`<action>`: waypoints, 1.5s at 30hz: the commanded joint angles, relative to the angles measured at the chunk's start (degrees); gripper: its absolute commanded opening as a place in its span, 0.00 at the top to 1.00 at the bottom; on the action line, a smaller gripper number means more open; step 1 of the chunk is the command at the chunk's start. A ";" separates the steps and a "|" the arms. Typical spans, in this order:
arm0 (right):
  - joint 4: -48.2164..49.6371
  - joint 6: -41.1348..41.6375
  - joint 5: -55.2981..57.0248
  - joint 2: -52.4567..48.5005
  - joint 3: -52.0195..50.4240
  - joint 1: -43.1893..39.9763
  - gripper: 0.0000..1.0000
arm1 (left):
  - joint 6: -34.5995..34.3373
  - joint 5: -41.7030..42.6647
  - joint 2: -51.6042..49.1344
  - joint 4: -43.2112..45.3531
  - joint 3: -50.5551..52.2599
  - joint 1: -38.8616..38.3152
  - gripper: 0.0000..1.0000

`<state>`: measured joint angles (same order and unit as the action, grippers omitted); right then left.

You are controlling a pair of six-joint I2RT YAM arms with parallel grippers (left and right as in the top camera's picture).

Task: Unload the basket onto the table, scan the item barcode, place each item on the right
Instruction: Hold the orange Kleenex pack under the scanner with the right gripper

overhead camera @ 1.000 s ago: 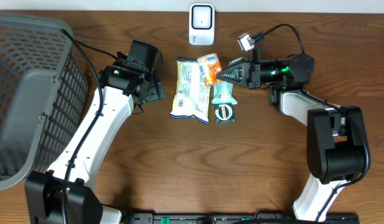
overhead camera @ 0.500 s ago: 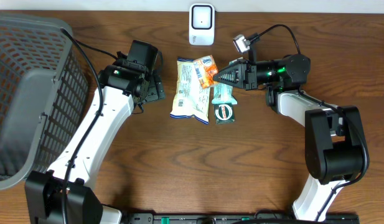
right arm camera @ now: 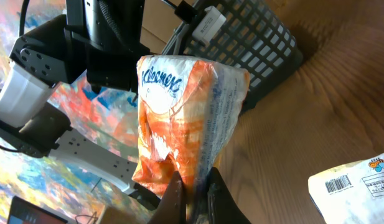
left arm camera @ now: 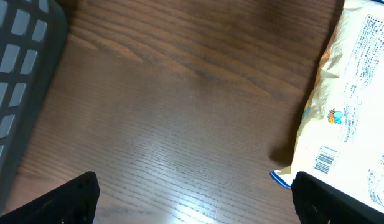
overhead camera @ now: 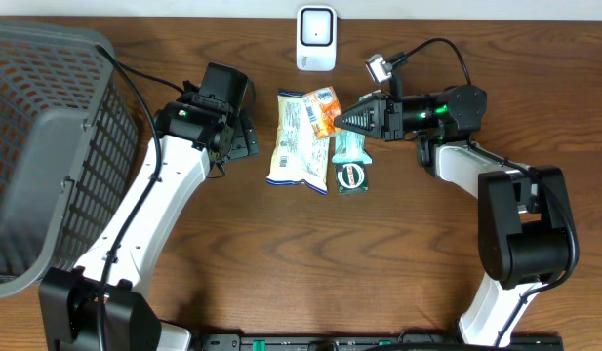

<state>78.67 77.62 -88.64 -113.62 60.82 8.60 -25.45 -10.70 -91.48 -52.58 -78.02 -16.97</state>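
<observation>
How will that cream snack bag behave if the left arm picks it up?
The cream snack bag looks puffy, so it is probably light and soft rather than stiff. Its smooth film may slip in a grip, and held by one edge it would likely sag.

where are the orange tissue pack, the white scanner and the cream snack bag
orange tissue pack (right arm camera: 179, 118): right wrist view, middle of its printed front
white scanner (overhead camera: 316, 37): overhead view, centre of its face
cream snack bag (overhead camera: 299, 141): overhead view, middle of the bag
</observation>
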 commanded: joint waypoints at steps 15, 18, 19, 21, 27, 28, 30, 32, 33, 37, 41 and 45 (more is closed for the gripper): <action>0.15 -0.13 -0.85 0.52 0.26 0.13 0.99 | 0.33 -0.94 0.52 -0.31 -0.26 0.09 0.02; 0.17 -0.13 -0.85 0.52 0.26 0.13 0.99 | 0.33 -0.94 0.52 -0.31 -0.26 0.09 0.02; 0.17 -0.17 -0.85 0.52 0.26 0.13 0.99 | 0.33 -0.94 0.52 -0.31 -0.26 0.09 0.02; 0.17 -0.57 -0.85 0.52 0.26 0.13 0.99 | 0.33 -0.94 0.52 -0.31 -0.26 0.09 0.03; 0.15 -0.59 -0.85 0.50 0.26 0.11 0.99 | 0.33 -0.92 0.52 -0.31 -0.26 0.09 0.02; 0.17 -0.57 -0.85 0.50 0.26 0.11 0.99 | 0.33 -0.94 0.52 -0.31 -0.26 0.09 0.02; 0.17 -0.59 -0.85 0.52 0.26 0.13 0.99 | 0.33 -0.94 0.52 -0.31 -0.26 0.09 0.02; 0.15 -1.01 -0.85 0.50 0.26 0.13 0.99 | 0.33 -0.94 0.52 -0.31 -0.26 0.09 0.02; 0.15 -0.98 -0.85 0.50 0.26 0.13 0.99 | 0.33 -0.94 0.52 -0.31 -0.26 0.09 0.02; 0.15 1.57 -0.85 0.50 0.26 0.13 0.99 | 0.33 -0.94 0.52 -0.31 -0.26 0.09 0.02; 0.15 1.33 -0.85 0.50 0.26 0.07 0.99 | 0.33 -0.94 0.52 -0.31 -0.26 0.09 0.02; 0.11 0.26 -0.85 0.50 0.26 0.07 0.99 | 0.33 -0.94 0.52 -0.31 -0.26 0.09 0.03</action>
<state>78.67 78.37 -88.64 -113.62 60.82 8.60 -25.45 -10.70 -91.48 -52.58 -78.02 -16.97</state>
